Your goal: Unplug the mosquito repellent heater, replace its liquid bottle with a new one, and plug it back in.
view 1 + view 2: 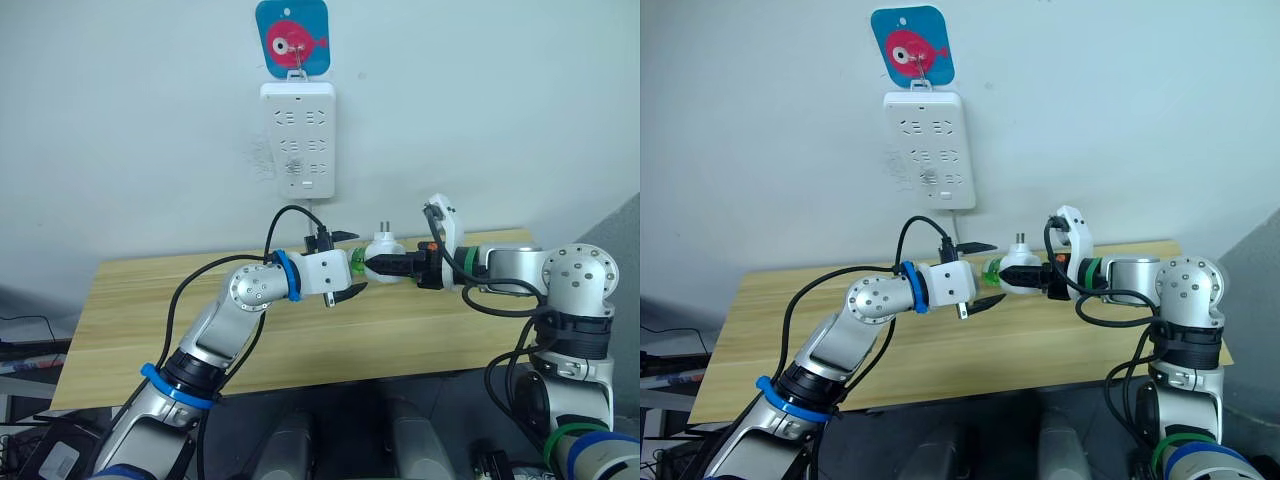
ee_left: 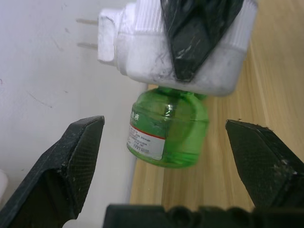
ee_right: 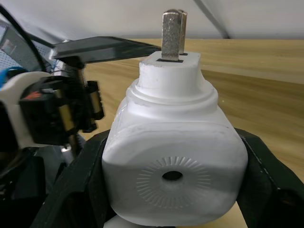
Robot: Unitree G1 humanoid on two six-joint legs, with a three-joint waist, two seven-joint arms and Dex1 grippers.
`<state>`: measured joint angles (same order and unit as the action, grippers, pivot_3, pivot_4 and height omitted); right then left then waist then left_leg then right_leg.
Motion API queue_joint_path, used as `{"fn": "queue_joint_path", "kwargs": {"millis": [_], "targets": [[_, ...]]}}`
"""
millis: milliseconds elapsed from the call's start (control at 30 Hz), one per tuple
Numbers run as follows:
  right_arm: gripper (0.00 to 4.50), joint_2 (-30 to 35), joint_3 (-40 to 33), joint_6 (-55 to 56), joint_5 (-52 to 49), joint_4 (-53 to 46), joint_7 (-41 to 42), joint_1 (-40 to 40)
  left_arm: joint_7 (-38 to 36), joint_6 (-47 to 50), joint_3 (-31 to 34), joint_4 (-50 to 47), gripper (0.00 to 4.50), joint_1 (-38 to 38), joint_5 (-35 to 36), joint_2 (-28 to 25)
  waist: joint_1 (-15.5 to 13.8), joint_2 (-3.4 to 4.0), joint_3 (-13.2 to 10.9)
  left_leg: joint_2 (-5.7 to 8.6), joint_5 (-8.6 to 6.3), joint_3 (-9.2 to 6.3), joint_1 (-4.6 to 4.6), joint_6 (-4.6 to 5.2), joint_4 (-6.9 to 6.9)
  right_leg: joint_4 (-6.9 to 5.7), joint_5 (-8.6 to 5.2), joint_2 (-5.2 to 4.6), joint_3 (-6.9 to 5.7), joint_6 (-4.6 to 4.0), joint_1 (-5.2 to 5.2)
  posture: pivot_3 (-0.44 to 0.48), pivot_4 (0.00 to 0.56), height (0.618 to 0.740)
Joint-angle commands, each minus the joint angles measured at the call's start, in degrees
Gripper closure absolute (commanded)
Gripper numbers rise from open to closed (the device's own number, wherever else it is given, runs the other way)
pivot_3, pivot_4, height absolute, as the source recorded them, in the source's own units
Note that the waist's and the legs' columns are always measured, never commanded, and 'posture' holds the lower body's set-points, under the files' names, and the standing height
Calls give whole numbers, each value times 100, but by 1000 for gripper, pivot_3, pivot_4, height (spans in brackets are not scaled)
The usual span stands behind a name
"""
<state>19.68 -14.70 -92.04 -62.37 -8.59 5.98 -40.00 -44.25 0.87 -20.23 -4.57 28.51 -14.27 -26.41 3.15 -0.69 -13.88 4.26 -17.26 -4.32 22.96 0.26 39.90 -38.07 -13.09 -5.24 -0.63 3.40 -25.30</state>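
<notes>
Your right gripper (image 1: 378, 267) pinches the mosquito repellent heater (image 1: 381, 247) below the wall socket strip (image 1: 297, 138), while your left gripper (image 1: 345, 266) is spread around its green liquid bottle (image 2: 167, 129).

White mosquito repellent heater (image 3: 173, 156) carries a clear green bottle (image 2: 167, 130) (white label, red band), over tan wooden table (image 1: 150, 300).

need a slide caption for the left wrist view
Open left claw flanks the green liquid bottle still attached to the white mosquito repellent heater, unplugged and held by the right claw.
</notes>
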Motion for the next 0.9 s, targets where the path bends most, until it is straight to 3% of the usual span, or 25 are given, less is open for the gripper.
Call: {"fn": "queue_joint_path", "kwargs": {"millis": [33,300,433,500,600,767,900], "targets": [[1509,0,-113,-46,-387,-224,-143,-79,158,-119,-100,-41,188,159,-188,97,2,0,0,0,0,0,0,0,0,0,0,1,-1,0,0,-145,218,740],[1509,-7,-106,-46,-705,-116,-463,-56,114,65,-137,-138,2214,80,-205,174,19,0,0,-1,0,1,0,1,0,0,0,2,0,0,-1,-140,218,740],[1509,-103,-106,-46,-773,-96,-549,-120,174,22,-94,-95,2213,126,-222,204,19,0,0,-1,0,2,0,1,0,0,0,2,0,0,0,-138,215,740],[760,-180,-162,-46,-826,-126,-547,-110,233,-24,-51,-52,2213,151,-234,211,18,0,0,-1,0,2,0,1,0,0,0,2,0,0,0,-135,210,740],[0,-230,-208,15,-776,-238,-515,-73,269,-79,-22,49,2213,187,-224,205,18,0,0,0,0,2,0,1,0,0,0,2,-1,0,0,-135,209,740],[0,410,154,969,-131,-1139,137,280,322,32,135,246,2213,-35,-24,231,9,0,0,2,-1,1,1,2,0,1,0,5,-3,1,-1,-133,200,740],[0,865,601,2616,810,-2287,1017,1147,514,514,770,196,2213,-533,1085,889,11,0,6,0,-2,1,-1,5,-2,2,0,8,-5,3,-1,-127,187,740]]}}
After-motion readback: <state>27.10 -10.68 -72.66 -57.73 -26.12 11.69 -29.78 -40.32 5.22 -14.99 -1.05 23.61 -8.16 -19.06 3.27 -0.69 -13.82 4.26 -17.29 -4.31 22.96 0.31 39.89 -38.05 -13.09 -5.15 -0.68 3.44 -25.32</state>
